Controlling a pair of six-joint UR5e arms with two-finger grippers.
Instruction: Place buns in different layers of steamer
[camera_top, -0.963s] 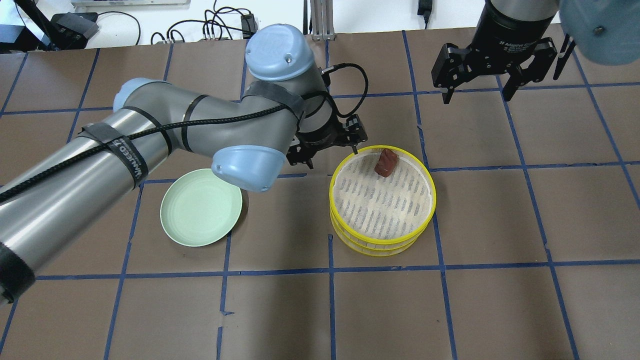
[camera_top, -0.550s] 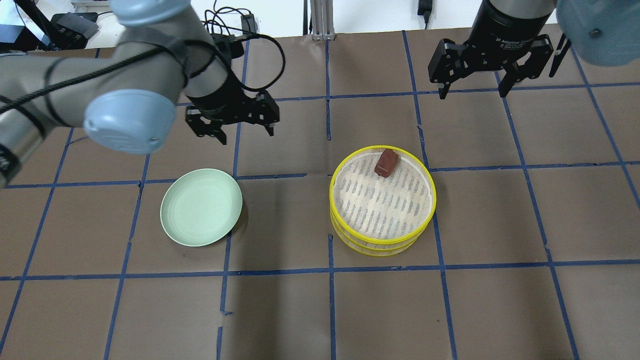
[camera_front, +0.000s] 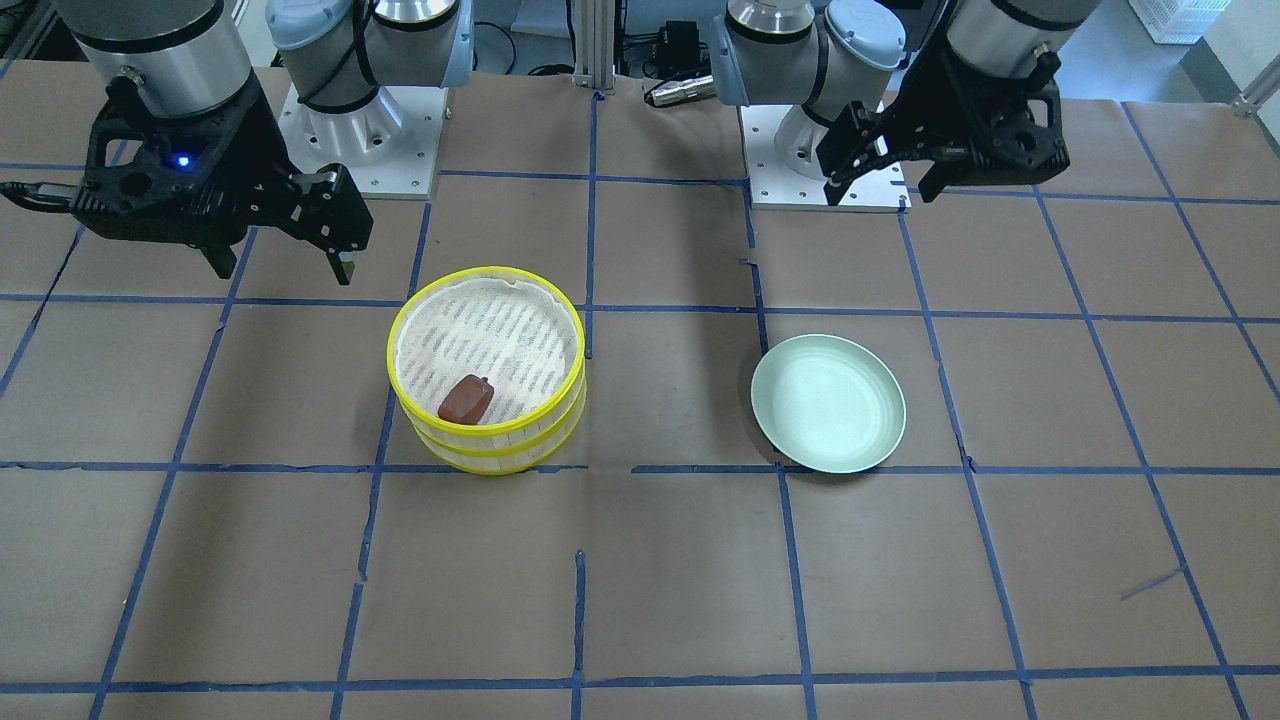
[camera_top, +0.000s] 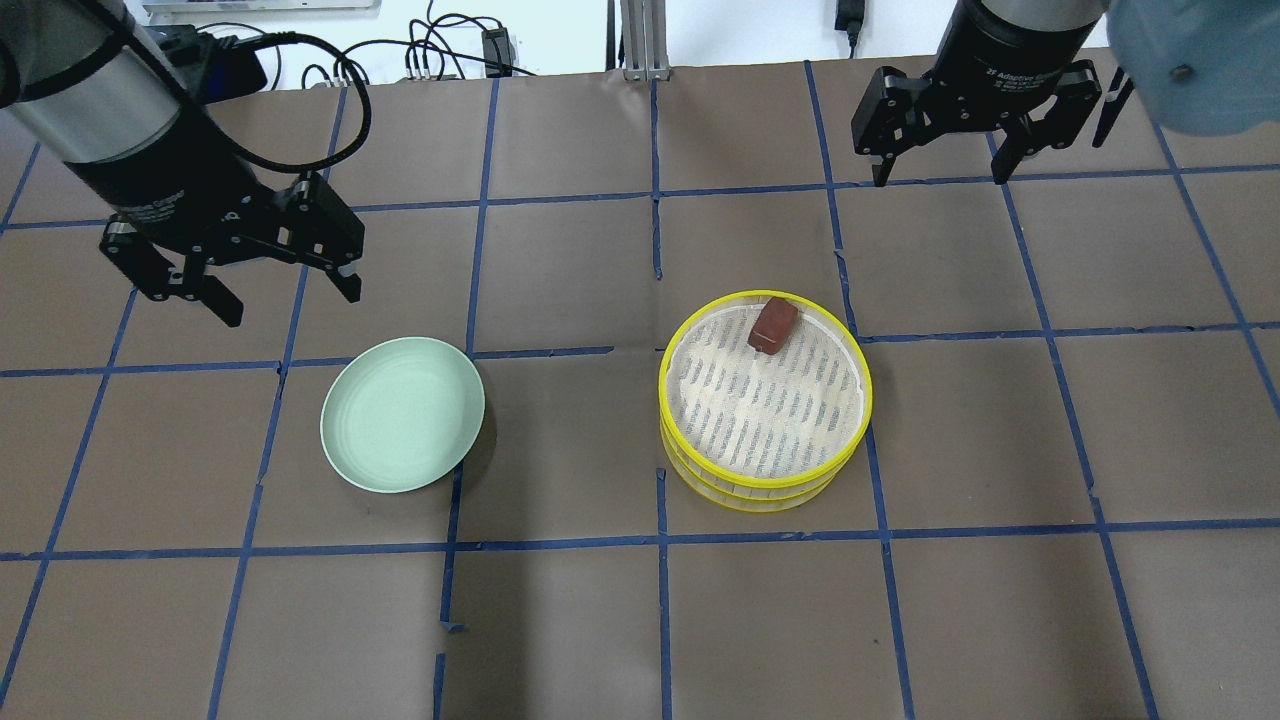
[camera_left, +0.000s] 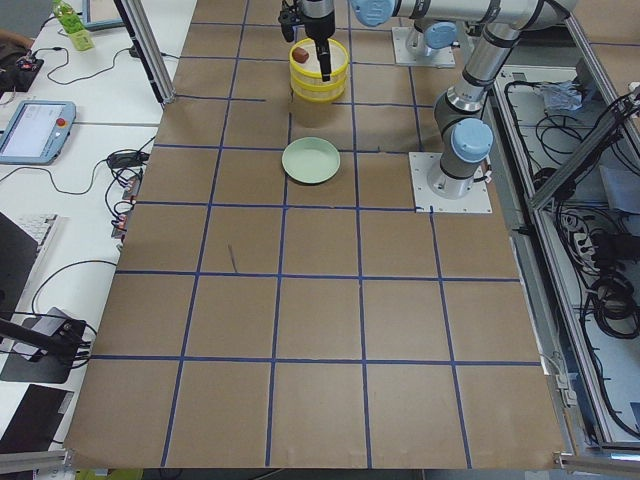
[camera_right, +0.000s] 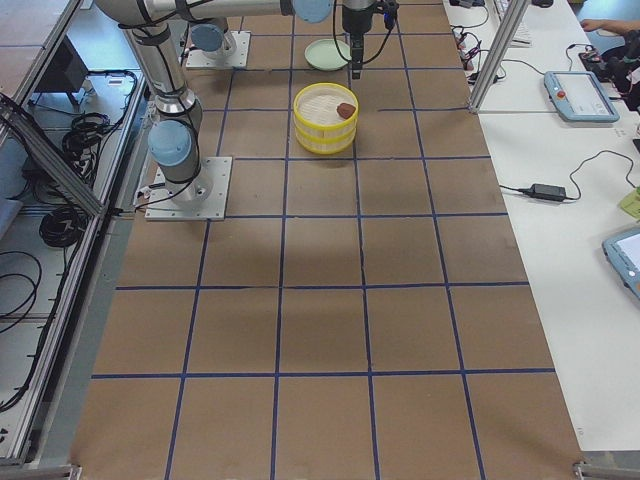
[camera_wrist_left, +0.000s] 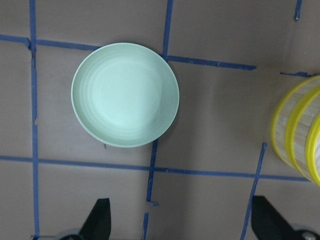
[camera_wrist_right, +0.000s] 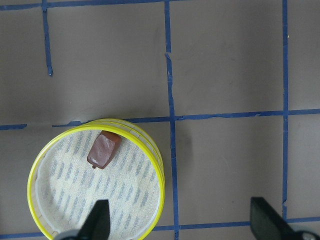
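The steamer (camera_top: 862, 400) stands right of centre with its two yellow-rimmed layers stacked. The reddish-brown bun (camera_top: 773, 325) lies on the white liner of the top layer, near the far rim; it also shows in the front view (camera_front: 465, 399) and the right wrist view (camera_wrist_right: 104, 150). The white bun is hidden from every view. My left gripper (camera_top: 290, 300) is open and empty, raised over the table behind the plate. My right gripper (camera_top: 940, 178) is open and empty, raised behind and to the right of the steamer (camera_wrist_right: 161, 175).
An empty pale green plate (camera_top: 402, 413) lies left of the steamer, also in the left wrist view (camera_wrist_left: 125, 95). Brown paper with blue tape lines covers the table. Cables lie beyond the far edge.
My left arm has drawn back from the steamer's far-left rim and swung left, to behind the plate. My right gripper has barely shifted. The bun and steamer have not moved.
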